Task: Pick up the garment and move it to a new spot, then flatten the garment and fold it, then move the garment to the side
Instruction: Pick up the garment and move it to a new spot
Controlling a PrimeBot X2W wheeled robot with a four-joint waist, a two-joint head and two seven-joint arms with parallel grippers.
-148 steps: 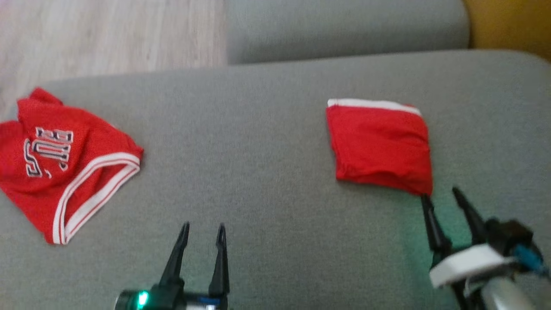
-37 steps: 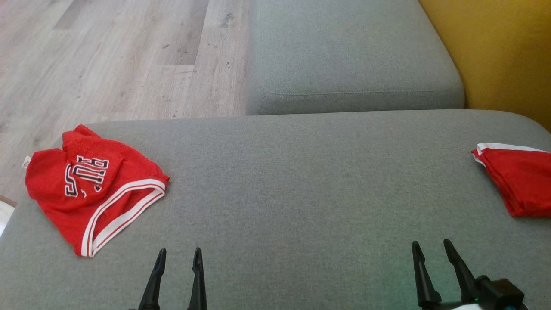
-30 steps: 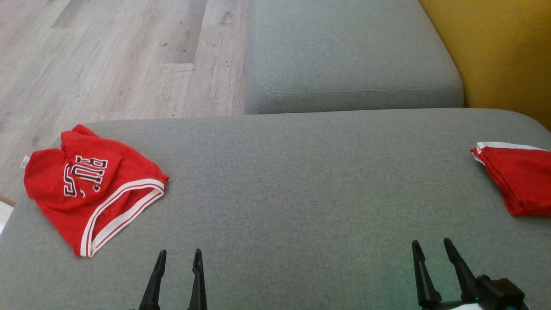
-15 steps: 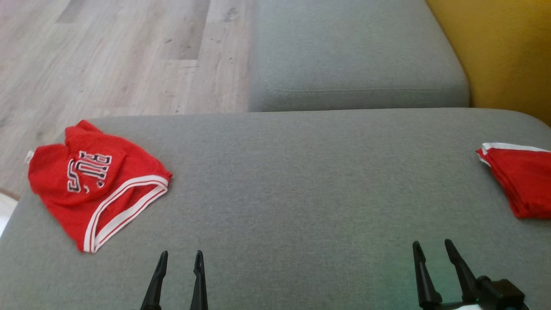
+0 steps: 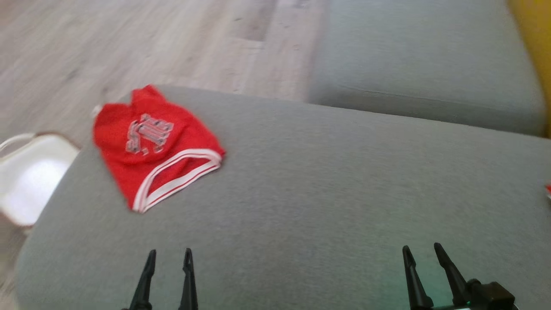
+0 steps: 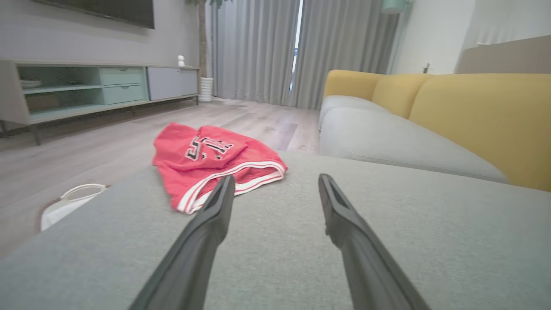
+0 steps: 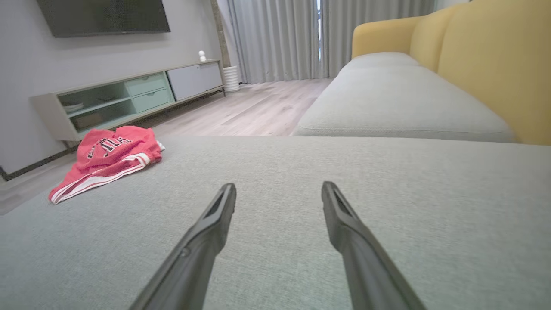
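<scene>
The garment (image 5: pixel 153 144), red mesh with white-banded hems and dark-edged lettering, lies rumpled and unfolded on the cushion (image 5: pixel 327 181), at its far left corner and right up against its edge. The lettered part faces up and the white-trimmed opening points toward the cushion's middle. Nothing touches it.

The left gripper (image 5: pixel 169 254) hovers over the cushion's near left part, close to the near edge. It is well apart from the garment and a little to the garment's right. Its jaws are spread wide with nothing between them; in the left wrist view one fingertip overlaps the garment's hem only by line of sight. The right gripper (image 5: pixel 422 249) hangs over the cushion's near right part, its jaws equally wide apart and holding nothing, with bare grey fabric beneath.

At the cushion's right edge a sliver of red cloth (image 5: pixel 548 190) is cut off by the frame. Beyond the cushion's far side sits a second grey seat (image 5: pixel 422 56) with a yellow backrest (image 6: pixel 473 112). Off the cushion's left side, a white container (image 5: pixel 30 172) sits on the wood floor (image 5: pixel 129 43). Farther from the cushion stand a low cabinet (image 6: pixel 86 86) and grey curtains (image 6: pixel 280 47). The head view is blurred.
</scene>
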